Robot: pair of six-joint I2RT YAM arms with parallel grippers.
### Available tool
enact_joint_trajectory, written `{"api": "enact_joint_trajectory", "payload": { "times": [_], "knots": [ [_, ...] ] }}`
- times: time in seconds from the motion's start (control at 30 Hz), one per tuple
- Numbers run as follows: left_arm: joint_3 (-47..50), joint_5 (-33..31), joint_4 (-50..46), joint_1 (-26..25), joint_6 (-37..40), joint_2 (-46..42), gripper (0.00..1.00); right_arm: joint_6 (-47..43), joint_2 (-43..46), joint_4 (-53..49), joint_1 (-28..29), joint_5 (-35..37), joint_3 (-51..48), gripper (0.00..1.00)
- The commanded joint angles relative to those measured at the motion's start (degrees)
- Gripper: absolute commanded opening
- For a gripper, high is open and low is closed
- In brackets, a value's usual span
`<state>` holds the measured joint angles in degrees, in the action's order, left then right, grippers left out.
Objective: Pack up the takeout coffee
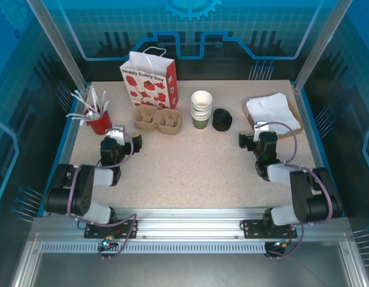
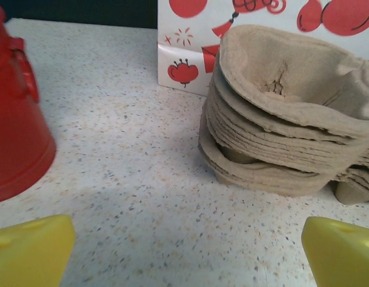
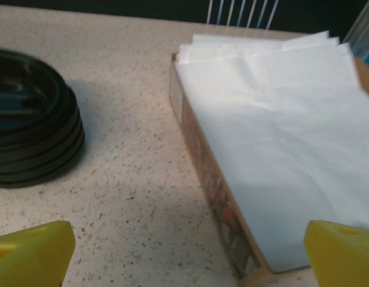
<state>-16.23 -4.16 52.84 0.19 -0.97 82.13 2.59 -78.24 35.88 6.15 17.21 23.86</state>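
The left hand [image 1: 125, 135] faces the stacked pulp trays [image 2: 280, 137] on the tabletop [image 2: 124, 179] — released. The right hand [image 1: 253, 133], near the napkins [image 3: 280, 149], is released too.

Left gripper [image 2: 184, 263] wide open; yellow fingertips [image 2: 29, 251] at the two lower corners, nothing held between them; speckled tabletop [image 2: 130, 179] bare in the middle; red container [image 2: 14, 125] at the left edge, partly cut off; stack of pulp cup carriers [image 2: 280, 119] at right, nested, uppermost tilted; white paper bag [image 2: 184, 48] with red prints directly behind the stack; contact between the two cannot be judged.
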Motion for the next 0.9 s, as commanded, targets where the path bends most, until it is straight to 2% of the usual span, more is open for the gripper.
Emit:
{"api": "enact_joint_trajectory", "payload": {
  "times": [0.0, 0.1, 0.17, 0.23, 0.3, 0.37, 0.43, 0.53, 0.7, 0.87],
  "knots": [
    [1.2, -2.6, -2.2, -0.2, -0.1, -10.1, 0.99, 6.4, 9.9, -10.3, 0.2, 8.5, 3.1, 1.0],
    [-2.4, -3.7, -15.9, -0.3, -7.5, -19.7, 0.99, 15.1, 18.4, -25.6, -1.1, 10.1, 7.8, 1.0],
    [-6.3, -2.3, -25.4, -0.3, -13.9, -24.5, 0.99, 18.0, 21.6, -33.9, -1.0, 5.7, 11.9, 1.0],
    [-10.3, 3.4, -34.3, -0.3, -19.4, -26.4, 0.98, 17.3, 23.3, -36.1, 1.6, -2.3, 14.4, 1.0],
    [-13.0, 9.4, -36.8, -1.2, -22.6, -26.1, 0.98, 15.5, 23.0, -38.2, 7.0, -4.2, 17.2, 1.0],
    [-16.3, 13.2, -40.0, -2.9, -23.7, -25.0, 0.97, 13.0, 20.5, -42.4, 13.0, -3.4, 21.6, 1.0],
    [-21.1, 13.3, -46.7, -5.5, -23.0, -23.4, 0.95, 10.8, 15.2, -48.3, 17.7, -5.1, 29.0, 1.0],
    [-27.4, 12.6, -54.3, -9.8, -20.9, -20.1, 0.92, 9.1, 6.2, -57.2, 21.7, -6.1, 40.4, 0.97],
    [-35.2, 11.6, -58.9, -17.8, -19.2, -14.6, 0.91, 11.6, -7.4, -67.3, 21.6, -7.1, 57.9, 0.83],
    [-40.6, 9.9, -60.3, -22.5, -17.9, -10.6, 0.9, 14.5, -18.1, -72.7, 19.8, -6.2, 69.8, 0.65]
  ]
}}
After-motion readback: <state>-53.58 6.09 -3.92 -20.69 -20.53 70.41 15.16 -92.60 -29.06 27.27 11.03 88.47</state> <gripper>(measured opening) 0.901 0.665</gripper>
